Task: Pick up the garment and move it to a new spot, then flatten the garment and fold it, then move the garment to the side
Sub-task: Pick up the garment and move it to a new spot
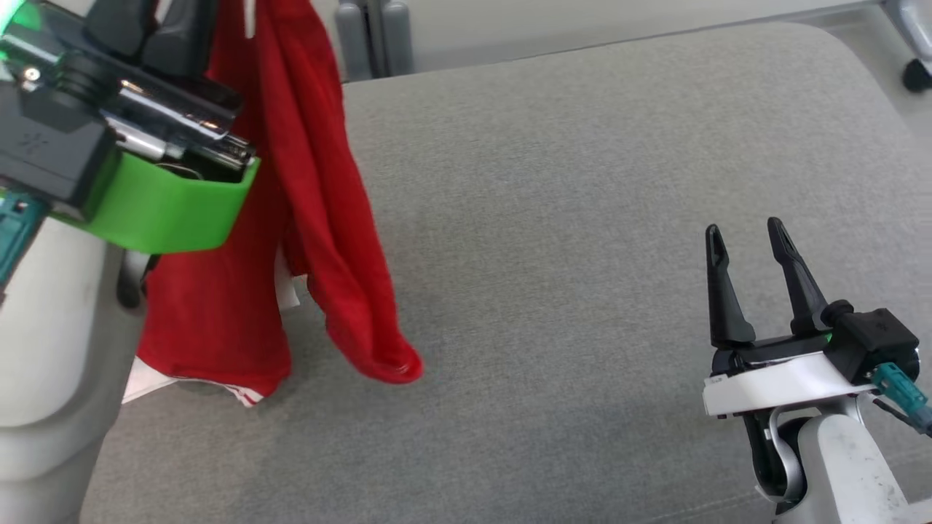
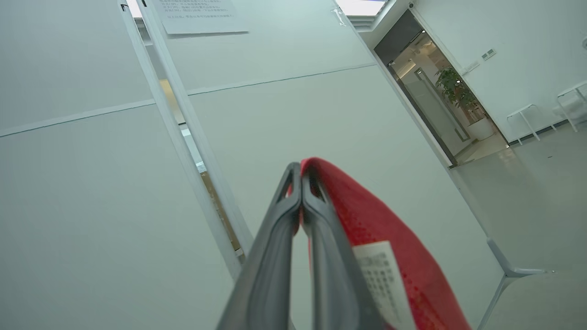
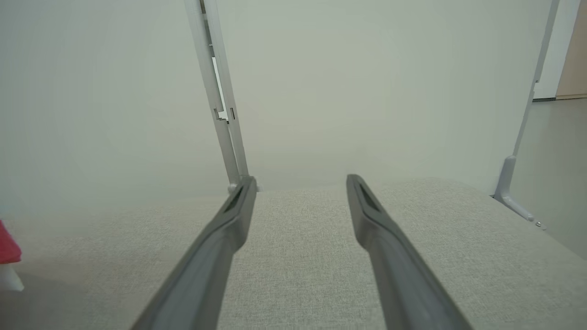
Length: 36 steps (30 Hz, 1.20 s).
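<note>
Right pincer [image 1: 743, 236]: sits low at the near right of the head view, stands wide open with nothing between its two long dark fingers [image 1: 724, 291], points away across the pale grey woven-fabric tabletop [image 1: 582, 218] and hovers low over it. Left pincer [image 2: 300, 172]: raised high at the upper left, above a pale forearm with a bright green plastic band [image 1: 167, 211] round the wrist. Clamps shut on a top fold of the red mesh-knit garment [image 1: 313, 182], fingertips pressed together in the left wrist view, with the red cloth draped over the right-hand finger and a white printed care label [image 2: 380, 279] lying against it. Hangs from that grip in a long bunched drop over the left side of the tabletop, well apart from the right pincer. Lower hem, trimmed with white stripes [image 1: 244, 393], reaches the tabletop and looks to rest on it, with one rounded red end [image 1: 393, 367] just beside. Farther off, past the tabletop's rear edge: white partition panels [image 2: 298, 114] with a printed paper sheet [image 2: 202, 16] stuck high up, then an open doorway [image 2: 426, 82] with a green potted plant [image 2: 454, 89], and a white stool [image 2: 525, 119] against the far wall.
</note>
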Available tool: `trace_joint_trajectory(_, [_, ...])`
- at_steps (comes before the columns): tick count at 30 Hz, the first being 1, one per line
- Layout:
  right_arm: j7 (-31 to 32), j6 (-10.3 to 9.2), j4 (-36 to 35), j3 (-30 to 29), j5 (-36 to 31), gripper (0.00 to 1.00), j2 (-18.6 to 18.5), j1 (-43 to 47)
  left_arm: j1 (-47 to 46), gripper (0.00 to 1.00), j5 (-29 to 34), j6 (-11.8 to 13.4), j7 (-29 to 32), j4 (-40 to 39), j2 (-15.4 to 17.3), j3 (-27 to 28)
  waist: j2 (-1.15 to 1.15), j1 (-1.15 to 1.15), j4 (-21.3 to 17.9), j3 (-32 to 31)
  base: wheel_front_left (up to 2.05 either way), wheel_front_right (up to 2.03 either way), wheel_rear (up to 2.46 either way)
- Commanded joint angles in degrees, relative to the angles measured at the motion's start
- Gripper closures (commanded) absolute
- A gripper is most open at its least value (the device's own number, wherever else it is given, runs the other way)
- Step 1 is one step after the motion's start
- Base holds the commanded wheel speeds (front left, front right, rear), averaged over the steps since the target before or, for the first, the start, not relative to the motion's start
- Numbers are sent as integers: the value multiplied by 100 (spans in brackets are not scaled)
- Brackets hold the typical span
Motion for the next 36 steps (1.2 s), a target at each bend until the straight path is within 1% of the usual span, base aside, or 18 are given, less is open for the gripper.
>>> trace_joint_trajectory(1, [-16,-8,-13,-15,74,0,-11,-79,-141,100,53,-38,5,62,-121,-101,-1,0,-636,309,0,0,0])
trace_joint_trajectory(4, [-16,-8,-9,21,179,0,-8,-106,-317,100,56,-57,5,268,-325,-283,-1,0,-939,425,0,0,0])
trace_joint_trajectory(8, [-16,-8,-19,72,389,0,-7,-188,-724,100,91,-86,4,647,-706,-533,-1,0,-1385,627,0,0,0])
trace_joint_trajectory(11, [-17,-8,-2,74,506,0,-5,-191,-1024,100,129,-114,4,917,-947,-716,-1,0,-1624,749,0,0,0])
trace_joint_trajectory(14, [-17,-8,24,144,621,0,-4,-185,-1273,100,50,-129,5,1299,-1150,-773,-1,0,-1860,847,0,0,0])
trace_joint_trajectory(18, [-16,-8,34,238,727,0,-3,-140,-1630,100,225,-129,3,1781,-1423,-857,-1,0,-2065,941,0,0,0])
trace_joint_trajectory(23, [-16,-8,19,383,833,0,-5,-188,-1840,100,265,-141,4,2541,-1605,-883,-1,0,-2229,1009,0,0,0])
trace_joint_trajectory(24, [-17,-8,21,394,848,0,-5,-187,-1827,77,264,-151,5,2744,-1652,-945,-1,0,-2237,1004,0,0,0])
trace_joint_trajectory(25, [-17,-8,36,404,865,0,-6,-174,-1803,1,258,-154,5,2925,-1684,-987,-1,0,-2235,990,0,0,0])
trace_joint_trajectory(28, [-17,-7,61,456,872,0,-5,-145,-1814,0,173,-169,2,3423,-1755,-1099,-1,0,-2163,938,0,0,0])
trace_joint_trajectory(30, [-16,-8,49,441,830,0,-8,-132,-1798,0,113,-171,2,3548,-1755,-1169,-1,0,-2057,885,0,0,0])
trace_joint_trajectory(33, [-16,-8,34,367,734,0,-10,-121,-1706,0,20,-181,2,3518,-1639,-1185,-1,0,-1822,784,0,0,0])
trace_joint_trajectory(36, [-17,-8,24,282,614,0,-10,-97,-1465,0,-88,-183,3,3324,-1449,-1094,-1,0,-1477,642,0,0,0])
